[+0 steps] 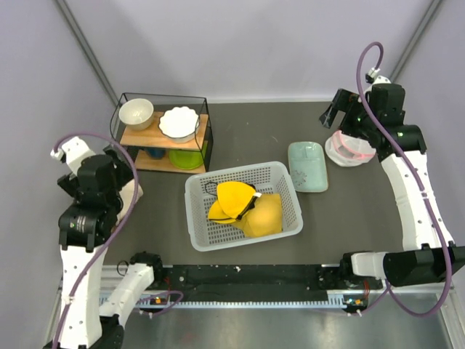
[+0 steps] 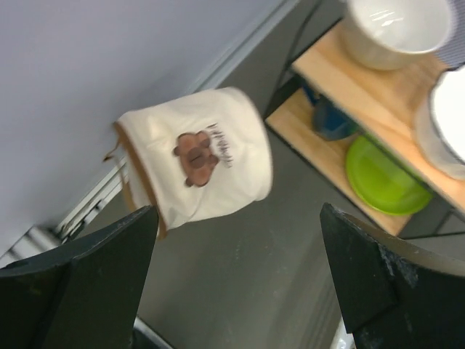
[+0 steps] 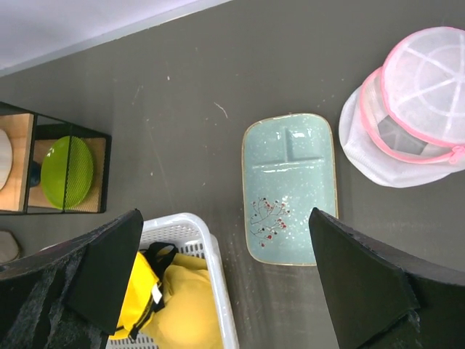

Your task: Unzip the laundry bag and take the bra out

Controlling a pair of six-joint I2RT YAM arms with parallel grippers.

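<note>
Dark grey tabletop, and nearest the arms is a white lattice basket [image 1: 218,240] holding a yellow padded garment [image 1: 243,207], so not our target. The right gripper [image 3: 225,240] hangs over a teal tray [image 3: 290,189] with its fingers wide apart, probably just parked. The left gripper [image 2: 236,240] is spread too, framing the laundry bag [image 2: 196,156] by the wall beside a wooden shelf rack [image 2: 341,69]. Looks like it's lining up a grab. No bra visible, presumably zipped inside.

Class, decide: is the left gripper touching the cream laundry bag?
Apart. The left wrist view shows the left gripper open, with bare table between its jaws and the laundry bag lying beyond.
</note>
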